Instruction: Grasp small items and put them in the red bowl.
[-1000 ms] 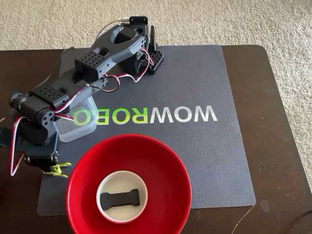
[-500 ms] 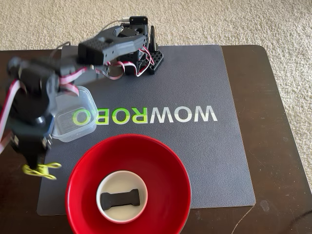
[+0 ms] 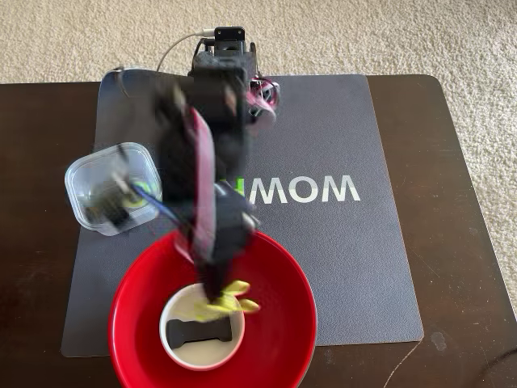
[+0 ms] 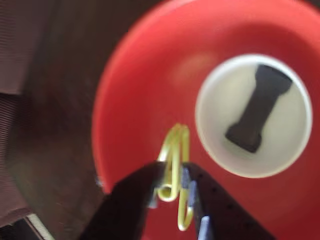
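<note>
The large red bowl (image 3: 275, 323) stands at the mat's front left; it also fills the wrist view (image 4: 145, 100). The small white bowl (image 3: 174, 335) sits inside it with the black clip (image 3: 202, 330) lying in it; both show in the wrist view, the white bowl (image 4: 210, 115) and the clip (image 4: 257, 107). My gripper (image 3: 218, 295) hangs over the red bowl, shut on the yellow paper clips, which show between the jaws in the wrist view (image 4: 175, 155). The clear square tub (image 3: 101, 178) stands on the mat left of the arm.
A grey mat (image 3: 339, 242) with white letters covers the dark wooden table (image 3: 468, 202). The arm's base (image 3: 230, 56) stands at the mat's far edge. Beige carpet surrounds the table. The tub looks empty.
</note>
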### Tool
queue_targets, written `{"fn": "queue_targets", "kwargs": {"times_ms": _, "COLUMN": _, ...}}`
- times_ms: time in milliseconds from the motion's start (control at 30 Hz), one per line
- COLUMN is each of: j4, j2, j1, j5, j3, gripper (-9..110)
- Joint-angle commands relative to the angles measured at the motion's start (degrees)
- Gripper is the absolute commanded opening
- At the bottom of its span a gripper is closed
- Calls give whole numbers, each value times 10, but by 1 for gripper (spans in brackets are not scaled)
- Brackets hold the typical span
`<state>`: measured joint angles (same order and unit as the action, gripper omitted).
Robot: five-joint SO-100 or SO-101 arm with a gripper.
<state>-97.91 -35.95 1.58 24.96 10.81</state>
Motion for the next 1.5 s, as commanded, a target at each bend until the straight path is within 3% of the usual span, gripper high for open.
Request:
{"fn": "queue_targets", "kwargs": {"times_ms": 0, "j4": -2, "j2": 5, "j1": 1, "j5": -4, "j3": -43, "gripper": 23}}
{"fn": "queue_targets", "kwargs": {"times_ms": 200, "j4": -2, "j2": -69, "j1": 15, "j5": -9, "j3": -156, "gripper": 26}}
{"fn": "queue_targets", "kwargs": {"times_ms": 467, "j4": 4, "j2": -541, "j1": 112, "j5": 27, "j3": -676, "gripper": 26}}
{"fn": "queue_targets", "kwargs": {"times_ms": 700, "j4": 120, "j2": -641, "j1": 289, "j5": 143, "j3": -1006, "gripper": 24}}
{"fn": "queue_targets", "kwargs": {"times_ms": 900, "j4": 250, "j2": -580, "j1": 350, "j5": 227, "j3": -1068, "gripper": 24}}
{"fn": "queue_targets", "kwargs": {"times_ms": 1100, "j4": 347, "j2": -488, "j1": 314, "j5": 238, "j3": -1058, "gripper": 25}}
{"fn": "queue_targets", "kwargs": {"times_ms": 1300, "j4": 346, "j2": -380, "j1": 329, "j5": 280, "j3": -1044, "gripper": 24}}
{"fn": "queue_targets", "kwargs": {"times_ms": 1367, "j4": 345, "j2": -383, "j1": 335, "j5": 280, "j3": -1053, "gripper": 15}}
{"fn": "queue_targets", "kwargs": {"times_ms": 1400, "j4": 344, "j2": -388, "j1": 338, "j5": 276, "j3": -1055, "gripper": 0}}
{"fn": "queue_targets", "kwargs": {"times_ms": 1467, "j4": 321, "j2": -409, "j1": 344, "j5": 280, "j3": -1055, "gripper": 0}}
